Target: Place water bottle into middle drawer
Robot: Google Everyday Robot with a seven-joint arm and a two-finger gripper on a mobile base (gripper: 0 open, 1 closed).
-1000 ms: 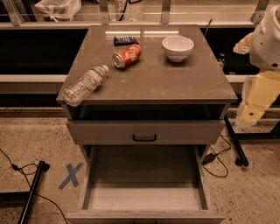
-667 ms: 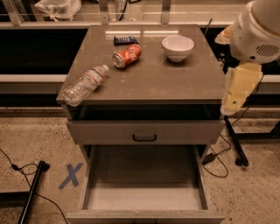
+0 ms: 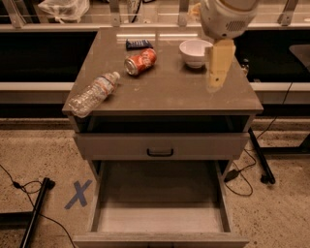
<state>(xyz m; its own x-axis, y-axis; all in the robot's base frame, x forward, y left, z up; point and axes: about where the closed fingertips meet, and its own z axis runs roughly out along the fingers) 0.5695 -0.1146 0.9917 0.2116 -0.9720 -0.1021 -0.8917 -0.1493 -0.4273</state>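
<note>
A small cabinet fills the middle of the frame, seen from above and in front. Its top (image 3: 169,94) is a flat grey-brown slab with pale scuffs and specks. The water bottle (image 3: 93,94) lies on its side at the left edge of the top. Its white cap points toward the upper right and its base reaches the front left corner. Nothing is touching it.

Toward the back of the top, an orange soda can (image 3: 140,61) lies on its side, near the bottle's cap but apart from it. A dark blue packet (image 3: 139,43) lies just behind the can. A white bowl (image 3: 194,52) stands upright to the right of the can.

The gripper (image 3: 214,80) hangs over the right side of the top, just beside the bowl and well apart from the bottle. It is a pale tapering piece under a round white arm joint (image 3: 227,17) at the upper right of the frame. I cannot tell whether it is open or closed, and I see nothing held in it.

Below the top is a dark gap, then a grey drawer front (image 3: 116,145) with a small black handle (image 3: 160,153). Under that, the middle drawer (image 3: 160,220) is pulled out toward the bottom of the frame, showing a pale floor between thin side walls.

The room floor (image 3: 38,150) is speckled and beige. A blue tape cross (image 3: 78,194) is stuck on it at the lower left, next to a black pole (image 3: 35,213) and thin cables. Another black leg (image 3: 259,157) and a cable lie to the right. A pale rail runs along the top of the frame, with a plastic bag (image 3: 63,8) at the upper left.
</note>
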